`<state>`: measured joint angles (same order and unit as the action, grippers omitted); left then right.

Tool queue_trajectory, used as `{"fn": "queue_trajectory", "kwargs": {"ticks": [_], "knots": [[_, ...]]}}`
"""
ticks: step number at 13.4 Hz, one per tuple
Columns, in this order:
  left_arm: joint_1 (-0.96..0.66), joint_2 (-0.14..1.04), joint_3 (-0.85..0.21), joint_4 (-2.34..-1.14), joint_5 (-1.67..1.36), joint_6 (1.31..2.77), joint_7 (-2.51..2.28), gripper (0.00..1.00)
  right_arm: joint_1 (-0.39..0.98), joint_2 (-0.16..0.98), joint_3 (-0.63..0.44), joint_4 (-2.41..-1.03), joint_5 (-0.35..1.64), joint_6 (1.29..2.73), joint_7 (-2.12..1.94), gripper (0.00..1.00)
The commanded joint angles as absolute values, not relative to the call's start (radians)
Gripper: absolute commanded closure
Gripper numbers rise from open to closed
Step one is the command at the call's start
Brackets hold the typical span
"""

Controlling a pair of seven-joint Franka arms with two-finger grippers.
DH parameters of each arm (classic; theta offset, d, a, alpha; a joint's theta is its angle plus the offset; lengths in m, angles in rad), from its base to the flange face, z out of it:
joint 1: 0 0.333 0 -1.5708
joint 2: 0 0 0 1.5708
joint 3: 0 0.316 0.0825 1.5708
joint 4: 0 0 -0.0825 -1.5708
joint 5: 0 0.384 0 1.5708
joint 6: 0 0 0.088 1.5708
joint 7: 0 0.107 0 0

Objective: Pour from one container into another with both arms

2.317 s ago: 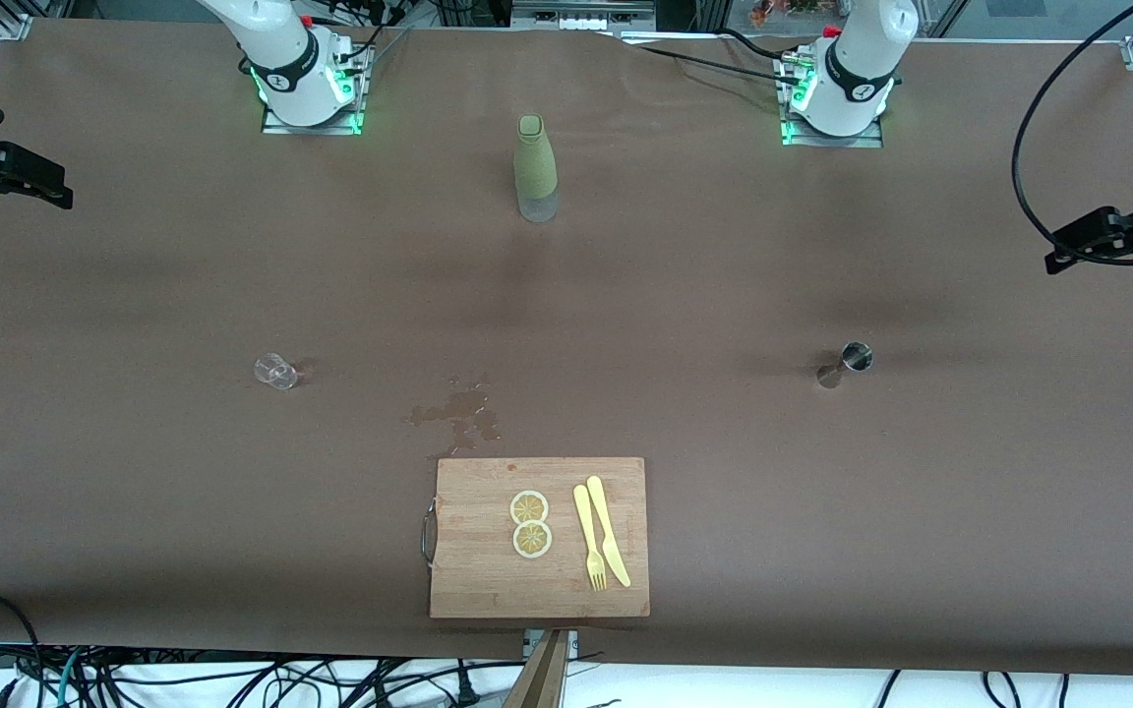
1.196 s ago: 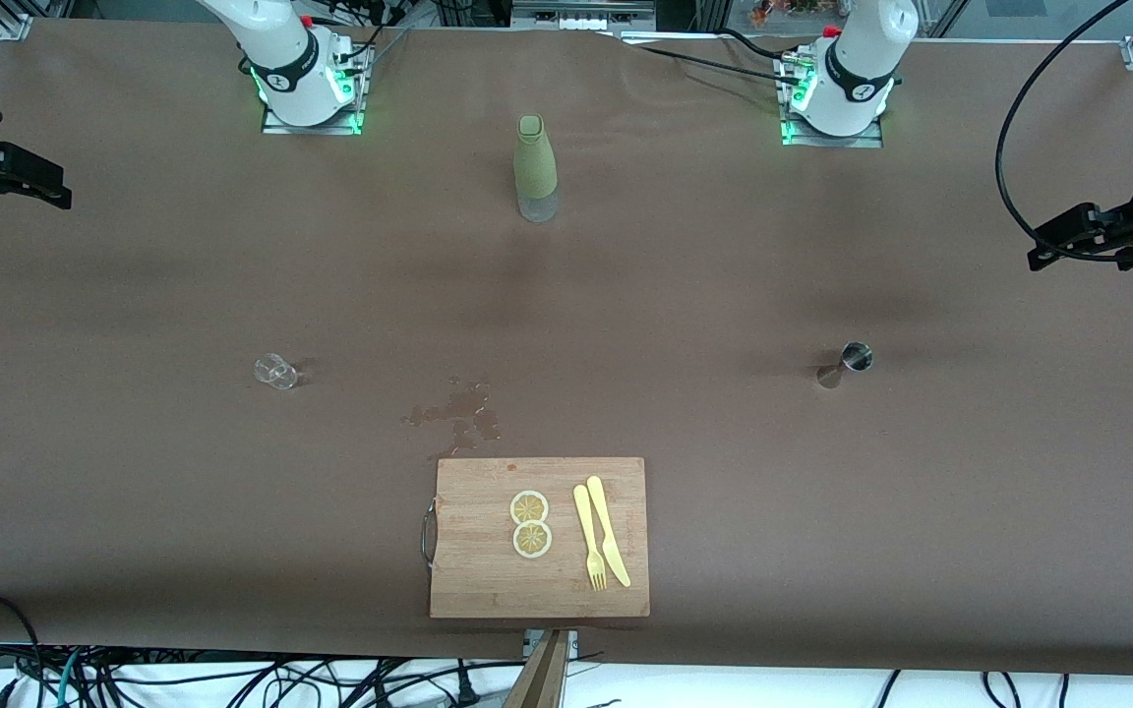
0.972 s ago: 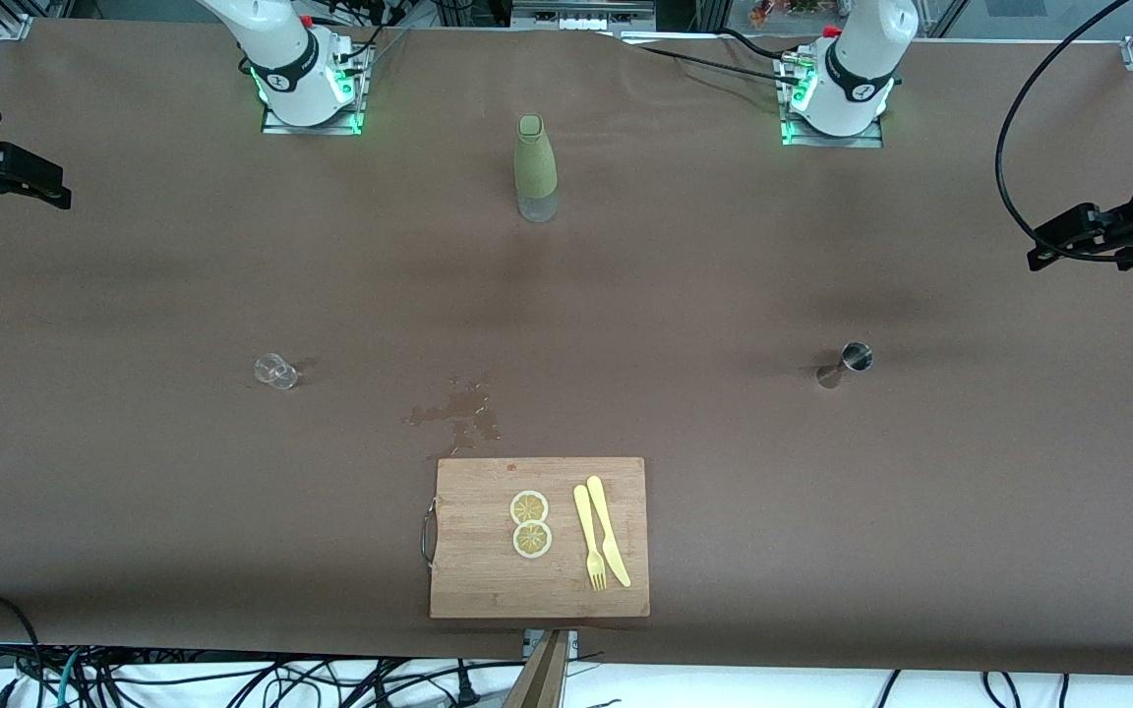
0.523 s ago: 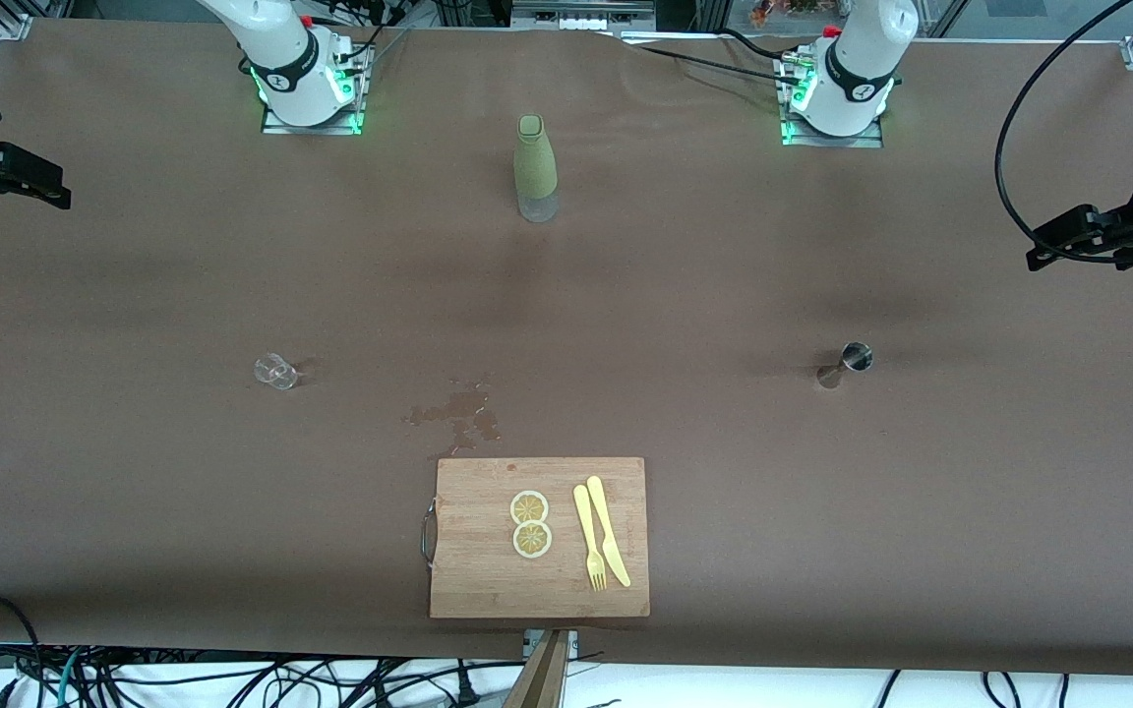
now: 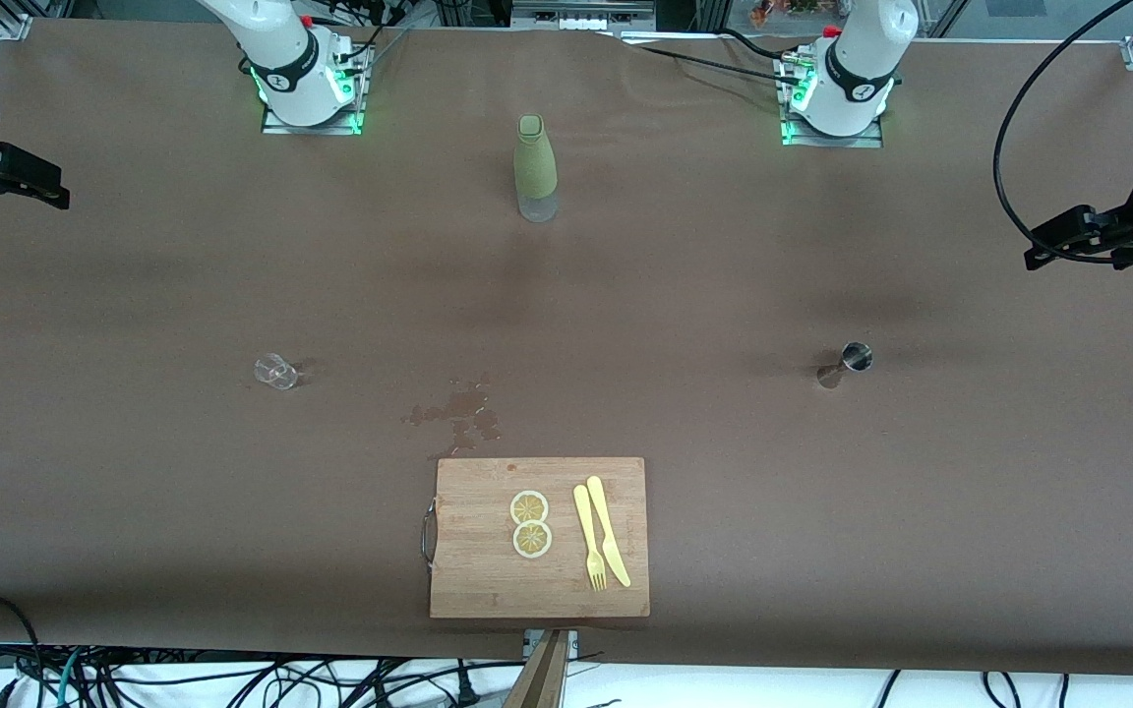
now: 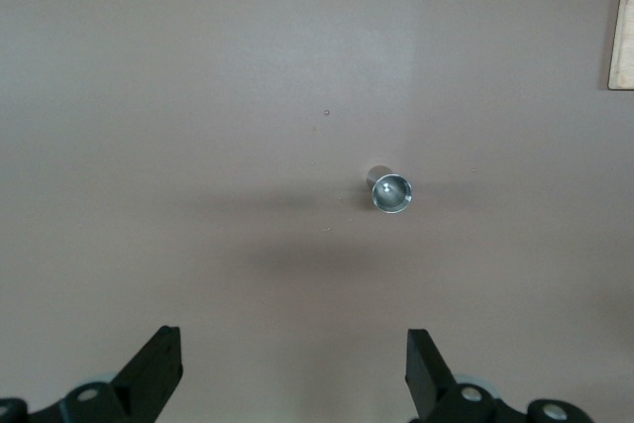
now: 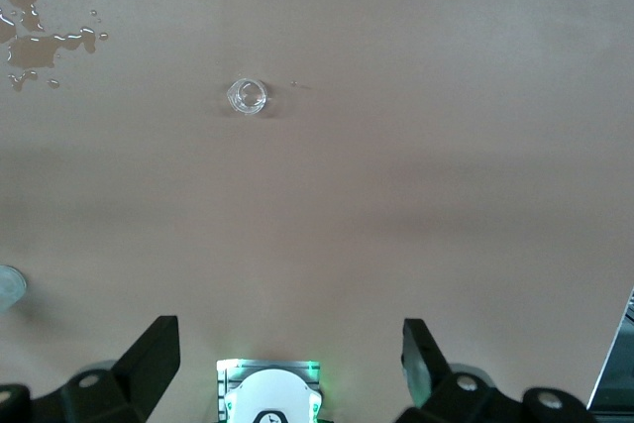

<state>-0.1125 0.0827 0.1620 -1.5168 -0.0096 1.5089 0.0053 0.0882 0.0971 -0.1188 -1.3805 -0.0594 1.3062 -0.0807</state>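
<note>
Left claw point(image 6: 287, 383): fingers apart, empty, high over the brown counter point(image 5: 822, 511) at the left arm's end, above a small steel measuring cup point(image 6: 391, 192).
Right claw point(image 7: 287, 383): fingers apart, empty, over the right arm's end, above a small clear glass point(image 7: 247, 97).
Green-sleeved bottle point(image 5: 535, 167): upright between the arm bases.
Wooden cutting board point(image 5: 488, 580): nearest the front camera, beside a wet spill point(image 5: 456, 411).

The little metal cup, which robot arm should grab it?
Probably the left. The metal cup stands toward the left arm's end of the table, and the left pincer, open, hangs up high with the cup right in its wrist view. The right pincer, also open, looks down at the small glass instead.
</note>
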Motion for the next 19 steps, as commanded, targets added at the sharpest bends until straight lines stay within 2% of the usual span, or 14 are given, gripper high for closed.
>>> {"fn": "queue_trajectory", "kwargs": {"ticks": [1,19], "knots": [[-0.106,0.067,0.161,-1.529,-0.029,1.493,0.008,0.0,0.075,0.1,-0.11,-1.367,-0.075,1.305,-0.08,0.0],[-0.104,0.075,0.164,-1.526,-0.029,1.486,0.008,0.0,0.072,0.121,-0.112,-1.37,-0.08,1.301,-0.074,0.0]]}}
